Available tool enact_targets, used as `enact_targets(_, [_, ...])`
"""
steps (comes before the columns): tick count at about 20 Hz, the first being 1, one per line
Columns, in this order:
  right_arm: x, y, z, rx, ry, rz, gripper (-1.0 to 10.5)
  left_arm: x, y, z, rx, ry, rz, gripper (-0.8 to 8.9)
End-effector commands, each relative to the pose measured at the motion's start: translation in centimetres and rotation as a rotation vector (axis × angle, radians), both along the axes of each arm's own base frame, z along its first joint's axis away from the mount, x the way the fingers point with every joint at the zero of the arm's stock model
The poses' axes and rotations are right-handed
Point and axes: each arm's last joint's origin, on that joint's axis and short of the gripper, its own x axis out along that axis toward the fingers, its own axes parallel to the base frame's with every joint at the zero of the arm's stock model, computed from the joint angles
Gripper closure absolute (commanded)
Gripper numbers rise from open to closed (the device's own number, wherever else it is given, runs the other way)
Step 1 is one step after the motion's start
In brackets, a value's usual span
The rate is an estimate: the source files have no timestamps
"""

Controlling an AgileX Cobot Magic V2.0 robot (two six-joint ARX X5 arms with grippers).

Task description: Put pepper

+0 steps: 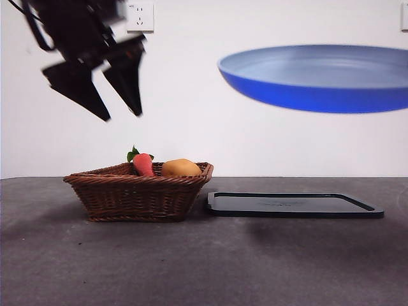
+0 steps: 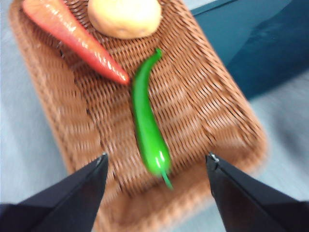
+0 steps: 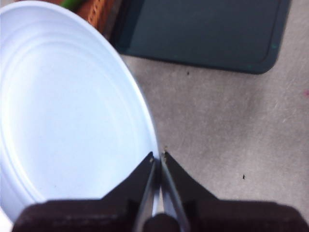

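The green pepper (image 2: 147, 121) lies along the floor of the brown wicker basket (image 2: 207, 111), beside an orange-red carrot (image 2: 72, 36) and a rounded orange-yellow fruit (image 2: 124, 17). My left gripper (image 2: 157, 162) is open and hovers above the basket with the pepper between its jaws' line; in the front view it (image 1: 122, 115) hangs high above the basket (image 1: 137, 194), where the pepper is hidden. My right gripper (image 3: 158, 157) is shut on the rim of the blue plate (image 3: 67, 111), holding it in the air (image 1: 319, 80) above the tray.
A flat dark tray (image 1: 293, 205) lies on the grey table just right of the basket; it also shows in the right wrist view (image 3: 203, 34). A white wall with a socket (image 1: 140, 16) stands behind.
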Motion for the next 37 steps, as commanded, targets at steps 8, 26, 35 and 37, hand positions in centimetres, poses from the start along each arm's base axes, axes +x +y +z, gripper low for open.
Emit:
enact_targets(8, [-0.2, 0.0, 0.8, 0.026, -0.030, -0.020, 9.4, 4.8, -3.1, -6.1, 0.051, 0.068, -0.021, 4.64])
enact_targets(26, [-0.1, 0.0, 0.8, 0.023, -0.048, -0.012, 9.4, 5.7, -3.9, -10.5, 0.089, 0.171, -0.021, 6.89])
enact_targets(35, [0.2, 0.1, 0.6, 0.022, -0.034, -0.014, 9.4, 4.7, -3.4, -5.9, 0.039, 0.068, -0.022, 6.88])
enact_targets(37, [0.6, 0.1, 0.3, 0.022, -0.009, -0.018, 9.4, 3.8, -3.1, -3.6, 0.002, 0.030, -0.036, 6.88])
